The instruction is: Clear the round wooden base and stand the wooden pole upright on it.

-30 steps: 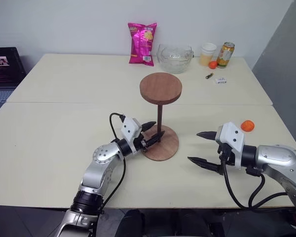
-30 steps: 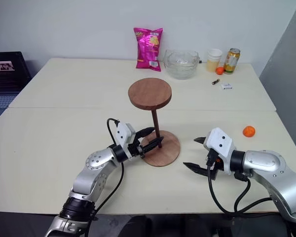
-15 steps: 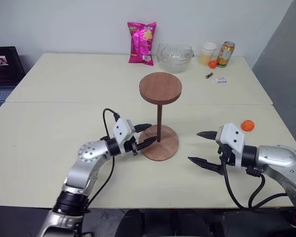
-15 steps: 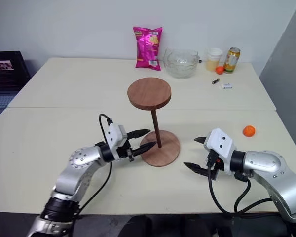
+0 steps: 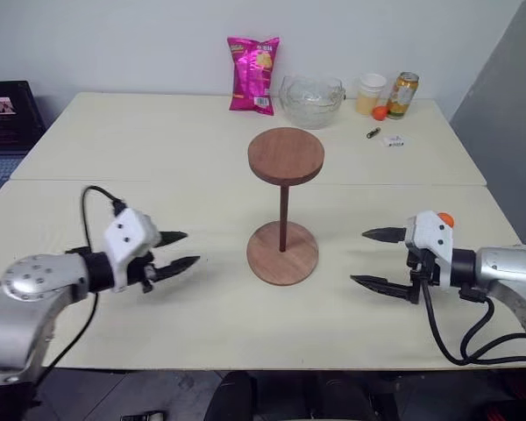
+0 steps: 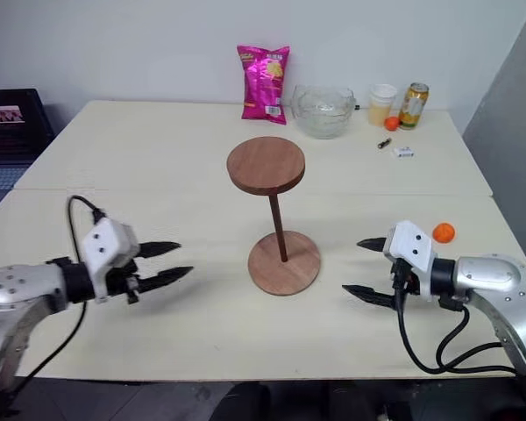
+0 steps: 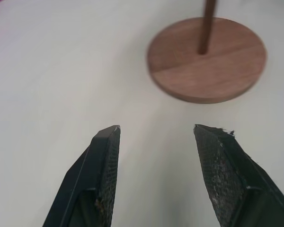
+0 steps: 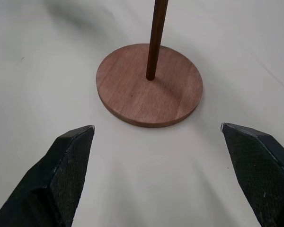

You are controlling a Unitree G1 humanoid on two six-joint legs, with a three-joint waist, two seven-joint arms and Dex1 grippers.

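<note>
The round wooden base (image 5: 270,265) lies flat at the table's middle. The wooden pole (image 5: 283,215) stands upright in its centre, with its dark disc (image 5: 286,155) on top. My left gripper (image 5: 191,247) hovers open well to the left of the base, pointing at it, with nothing between its fingers. To the right of the base my right gripper (image 5: 358,256) is wide open and also empty. The left wrist view shows the base (image 7: 217,75) and the pole's foot (image 7: 207,28) beyond the fingers. In the right wrist view the base (image 8: 132,97) and pole (image 8: 156,38) lie ahead between the spread fingers.
At the table's far edge stand a pink snack bag (image 5: 252,74), a glass bowl (image 5: 311,102), a cup (image 5: 369,94), a can (image 5: 401,95) and a small orange fruit (image 5: 380,113). Another orange ball (image 5: 444,219) sits just behind my right gripper. An open laptop (image 5: 4,105) is far left.
My left gripper has drawn back from around the pole's foot, far to the left, still open. The pole stays upright on the base. My right gripper shifted slightly to the right.
</note>
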